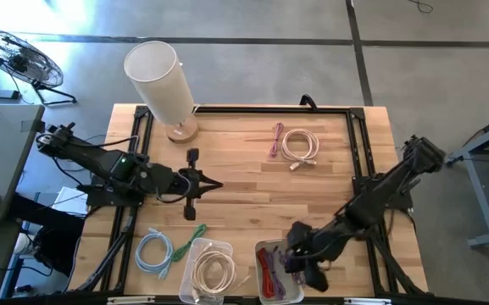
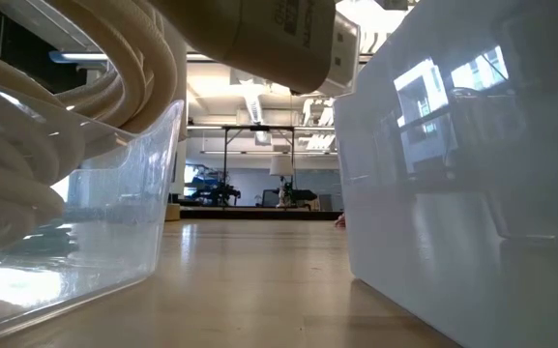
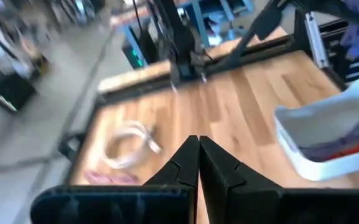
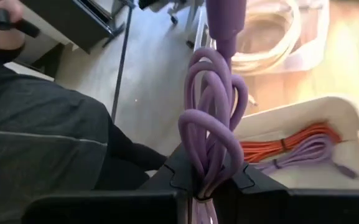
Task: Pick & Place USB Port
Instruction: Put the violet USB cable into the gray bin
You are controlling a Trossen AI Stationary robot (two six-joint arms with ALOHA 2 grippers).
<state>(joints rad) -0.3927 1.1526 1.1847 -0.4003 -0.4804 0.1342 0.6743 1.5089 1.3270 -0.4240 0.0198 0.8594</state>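
A: What does the overhead view show?
B: A wooden table (image 1: 252, 182) on a grey floor, with a fan (image 1: 17, 58) nearby. There are two bins: a clear bin (image 1: 211, 269) of cream cable and a white bin (image 1: 271, 271) of red cable. The left gripper (image 1: 213, 184) hangs pinched shut and empty.

A: And the right wrist view?
B: The right gripper (image 4: 209, 180) clamps a coiled purple USB cable (image 4: 213, 118) over the white bin; a person in dark clothing (image 4: 42, 143) stands beside the table.

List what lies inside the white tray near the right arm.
The white tray holds a coiled orange cable and a purple cable. The right gripper and its held purple cable coil cover the tray's far right corner.
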